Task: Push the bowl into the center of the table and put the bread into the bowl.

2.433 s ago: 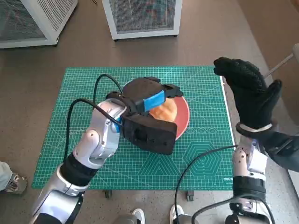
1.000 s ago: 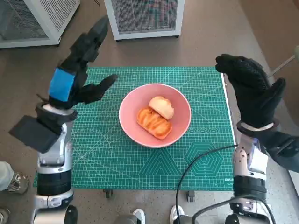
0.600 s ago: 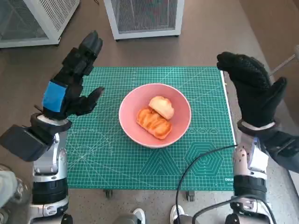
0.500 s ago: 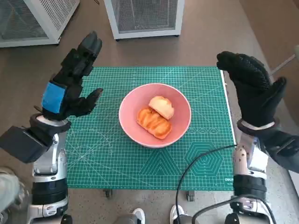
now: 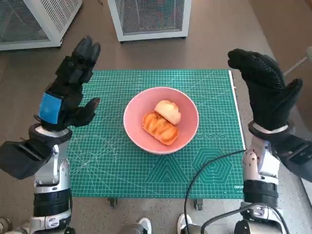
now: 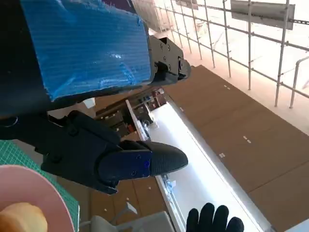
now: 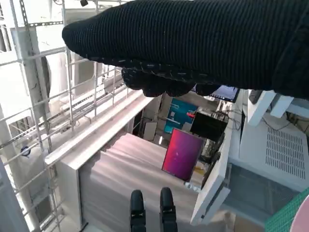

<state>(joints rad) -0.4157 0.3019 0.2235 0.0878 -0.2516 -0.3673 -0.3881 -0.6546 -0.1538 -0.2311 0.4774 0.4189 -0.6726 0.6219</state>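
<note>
A pink bowl (image 5: pixel 187 129) stands in the middle of the green cutting mat (image 5: pixel 214 161). Two pieces of bread lie in it: a pale round bun (image 5: pixel 167 111) and a glazed brown pastry (image 5: pixel 160 128). My left hand (image 5: pixel 68 87) is raised off the mat's left edge, fingers spread, holding nothing. My right hand (image 5: pixel 265 90) is raised at the mat's right edge, fingers apart and empty. In the left wrist view my left hand's fingers (image 6: pixel 145 162) show above the bowl's rim (image 6: pixel 38 186) and a bit of bun (image 6: pixel 21 220); the right hand's fingertips (image 6: pixel 212 220) peek in.
Two white mesh-fronted cabinets (image 5: pixel 148 17) stand on the floor beyond the mat. A black cable (image 5: pixel 209 170) loops over the mat's front right corner. The right wrist view shows the glove (image 7: pixel 193 43) and the room's upper part.
My left hand left the bowl, where bread now lies, swung out past the mat's left edge and drew slightly back toward me. The right hand has barely moved.
</note>
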